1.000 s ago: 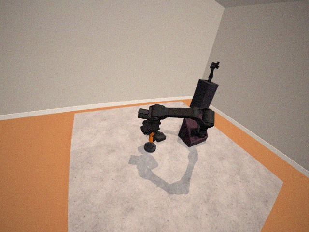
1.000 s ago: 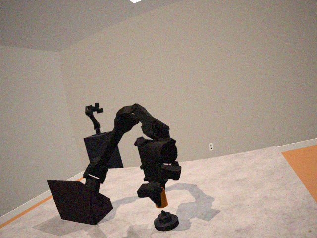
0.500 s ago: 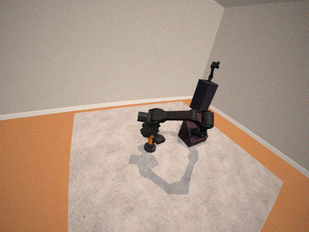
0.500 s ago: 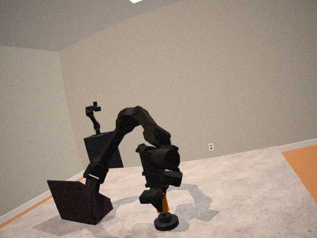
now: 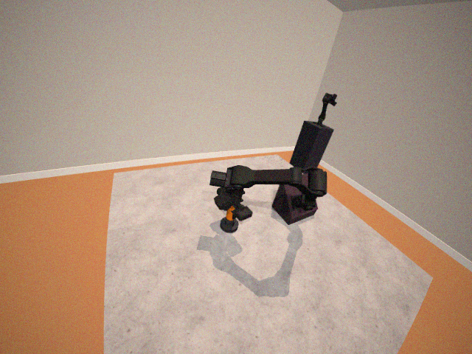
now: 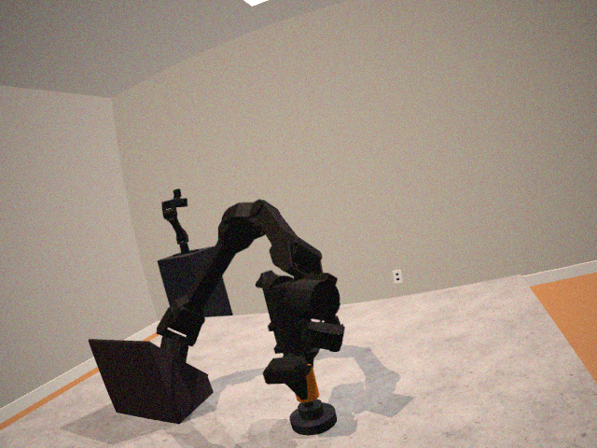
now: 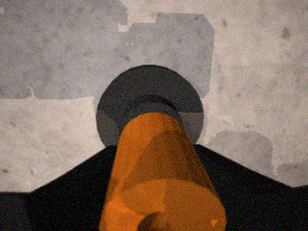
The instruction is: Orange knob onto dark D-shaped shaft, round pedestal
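The orange knob (image 5: 229, 215) (image 6: 312, 386) (image 7: 156, 161) is upright, or nearly so, between the fingers of my gripper (image 5: 231, 212) (image 6: 308, 381) (image 7: 154, 152), which is shut on it. The knob's lower end is over the raised centre of the dark round pedestal (image 5: 228, 226) (image 6: 313, 423) (image 7: 149, 79). In the exterior view that end appears at or just above the pedestal's upper step. The D-shaped shaft is hidden from every view, and so is its flat side. I cannot tell whether the shaft is inside the knob's hole.
The arm's dark angular base (image 5: 291, 207) (image 6: 145, 381) stands on the pale floor patch. Behind it is a dark tall box (image 5: 311, 144) (image 6: 190, 277) with a small dark jointed object (image 5: 324, 108) (image 6: 178, 224) on top. Arm shadows fall around the pedestal.
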Controlling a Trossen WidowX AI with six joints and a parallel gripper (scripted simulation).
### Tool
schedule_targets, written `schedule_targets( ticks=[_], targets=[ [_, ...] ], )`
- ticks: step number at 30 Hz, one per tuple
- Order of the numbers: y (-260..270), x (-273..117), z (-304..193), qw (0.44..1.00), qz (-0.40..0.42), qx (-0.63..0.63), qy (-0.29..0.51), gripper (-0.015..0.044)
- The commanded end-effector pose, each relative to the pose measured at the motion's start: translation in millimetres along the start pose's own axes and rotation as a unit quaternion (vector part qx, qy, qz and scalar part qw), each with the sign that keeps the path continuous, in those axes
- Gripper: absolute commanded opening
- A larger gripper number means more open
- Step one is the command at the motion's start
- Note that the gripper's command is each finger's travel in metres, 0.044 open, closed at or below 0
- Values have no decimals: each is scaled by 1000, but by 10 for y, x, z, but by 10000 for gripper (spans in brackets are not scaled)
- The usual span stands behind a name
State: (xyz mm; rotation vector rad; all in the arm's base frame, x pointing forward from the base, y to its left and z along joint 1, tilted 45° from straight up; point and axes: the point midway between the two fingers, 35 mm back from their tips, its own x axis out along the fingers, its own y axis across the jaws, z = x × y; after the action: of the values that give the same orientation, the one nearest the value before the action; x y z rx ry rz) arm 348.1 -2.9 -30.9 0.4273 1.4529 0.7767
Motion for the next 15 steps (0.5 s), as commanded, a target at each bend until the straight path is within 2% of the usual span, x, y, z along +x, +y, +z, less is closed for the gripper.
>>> schedule_targets(
  ticks=[1, 15],
  targets=[
    [13, 5, -15, 1000, 2, 3, -1, 0],
    [5, -45, -25, 1000, 2, -2, -1, 0]
  ],
)
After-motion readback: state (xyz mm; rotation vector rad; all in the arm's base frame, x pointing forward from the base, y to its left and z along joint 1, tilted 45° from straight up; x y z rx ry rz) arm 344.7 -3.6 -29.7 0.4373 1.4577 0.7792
